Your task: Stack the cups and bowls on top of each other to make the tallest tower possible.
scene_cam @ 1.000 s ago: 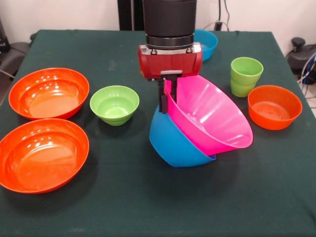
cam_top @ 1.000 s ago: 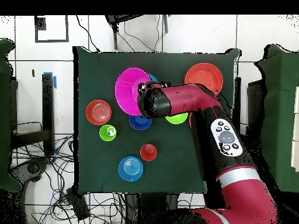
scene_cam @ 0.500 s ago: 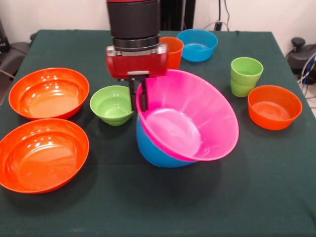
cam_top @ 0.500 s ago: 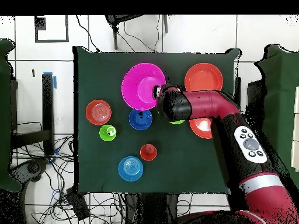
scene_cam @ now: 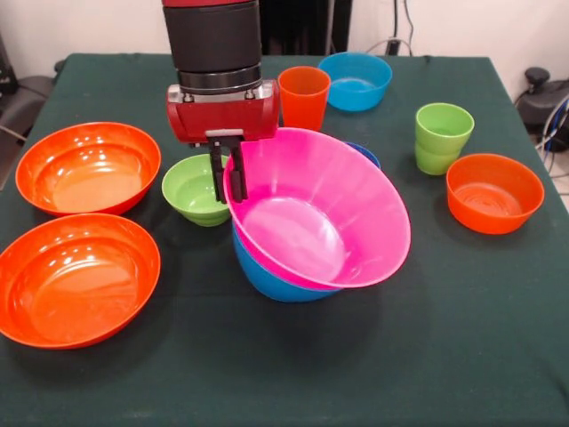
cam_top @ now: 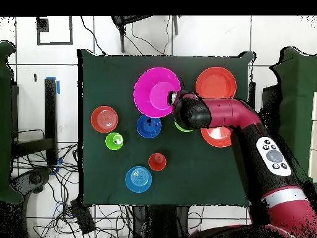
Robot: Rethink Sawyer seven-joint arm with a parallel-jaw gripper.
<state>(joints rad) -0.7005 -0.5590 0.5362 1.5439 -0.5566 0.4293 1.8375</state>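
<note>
End effector [scene_cam: 228, 169] pinches the tilted pink bowl's [scene_cam: 320, 213] rim, mostly hiding the blue bowl [scene_cam: 267, 271] beneath

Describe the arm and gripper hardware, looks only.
Red arm with rounded links; a grey oval button panel on one link. The wrist is a black ribbed cylinder above a glossy red block. Gripper: two thin black fingers.

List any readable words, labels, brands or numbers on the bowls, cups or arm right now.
None can be read.
Pink bowl, held at its rim by the tool: plain, no print.
Other bowls and cups, such as the orange cup: plain.
Arm's button pad: small marks, too small to read.
</note>
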